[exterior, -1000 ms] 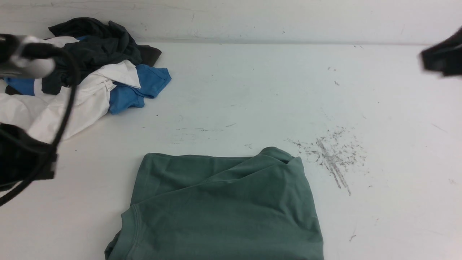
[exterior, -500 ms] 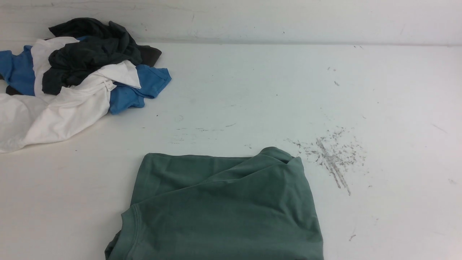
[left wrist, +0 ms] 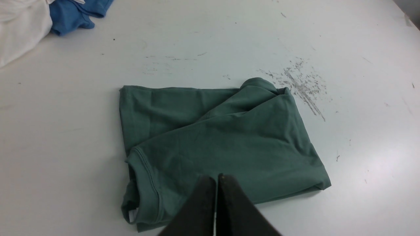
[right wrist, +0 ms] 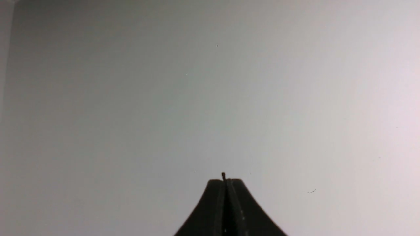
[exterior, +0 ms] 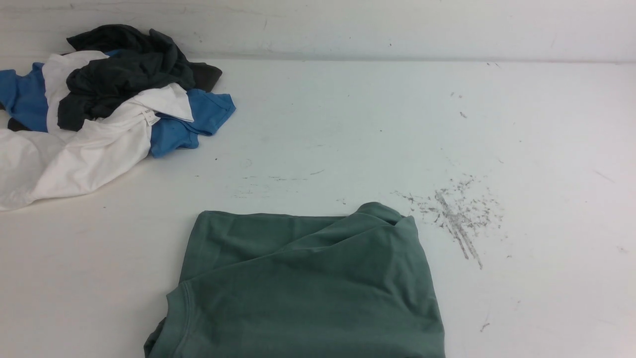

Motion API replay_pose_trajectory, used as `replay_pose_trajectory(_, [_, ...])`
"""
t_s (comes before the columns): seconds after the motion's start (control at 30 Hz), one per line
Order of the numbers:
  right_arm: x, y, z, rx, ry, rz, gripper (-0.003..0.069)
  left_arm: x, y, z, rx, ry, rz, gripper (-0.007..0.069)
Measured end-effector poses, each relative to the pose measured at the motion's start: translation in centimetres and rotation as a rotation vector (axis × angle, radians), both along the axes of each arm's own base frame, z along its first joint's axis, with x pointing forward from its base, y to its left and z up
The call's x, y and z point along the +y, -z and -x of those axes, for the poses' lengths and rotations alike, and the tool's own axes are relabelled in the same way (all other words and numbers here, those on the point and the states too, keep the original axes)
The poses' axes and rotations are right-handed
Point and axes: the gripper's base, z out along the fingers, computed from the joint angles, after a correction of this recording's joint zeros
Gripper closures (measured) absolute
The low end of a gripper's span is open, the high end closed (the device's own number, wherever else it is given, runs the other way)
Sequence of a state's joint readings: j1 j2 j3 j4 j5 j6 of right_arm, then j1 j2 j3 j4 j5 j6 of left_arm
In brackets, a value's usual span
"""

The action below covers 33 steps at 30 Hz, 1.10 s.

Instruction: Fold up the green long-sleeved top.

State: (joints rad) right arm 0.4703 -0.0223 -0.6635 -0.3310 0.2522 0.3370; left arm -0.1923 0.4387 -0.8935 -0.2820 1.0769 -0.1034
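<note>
One green long-sleeved top (exterior: 308, 283) is lying loosely doubled over with skewed layers at the near middle of the worktop (exterior: 348, 129), well apart from the heap of other clothes (exterior: 99, 104) at the far left. We are judging it soft, light and limp, best pinched at a doubled edge or corner. We are seeing the left claw (left wrist: 216, 178) hovering above its near edge, pressed together and empty; the right claw (right wrist: 224, 182), likewise pressed together, is facing only bare surface.

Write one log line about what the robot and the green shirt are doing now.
green top: loosely doubled over, flat on table | left gripper: jaws shut, empty, above top | right gripper: jaws shut, empty | clothes pile: far left
</note>
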Motion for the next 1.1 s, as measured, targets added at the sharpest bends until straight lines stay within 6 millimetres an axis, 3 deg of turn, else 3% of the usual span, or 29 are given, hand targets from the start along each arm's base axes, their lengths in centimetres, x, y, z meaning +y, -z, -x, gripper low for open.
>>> replay_pose_trajectory(0.8, [0.0, 0.0, 0.0, 0.001, 0.001, 0.001, 0.0673, 0.3, 0.2, -0.3, -0.025, -0.007, -0.062, 0.0628])
replay_pose_trajectory(1.0, [0.0, 0.0, 0.0, 0.0, 0.001, 0.001, 0.0673, 0.7, 3.2, -2.6, -0.189, -0.056, -0.163, 0.0628])
replay_pose_trajectory(1.1, [0.0, 0.0, 0.0, 0.0, 0.001, 0.001, 0.0673, 1.1, 7.3, -2.7, -0.3, -0.113, -0.158, 0.0628])
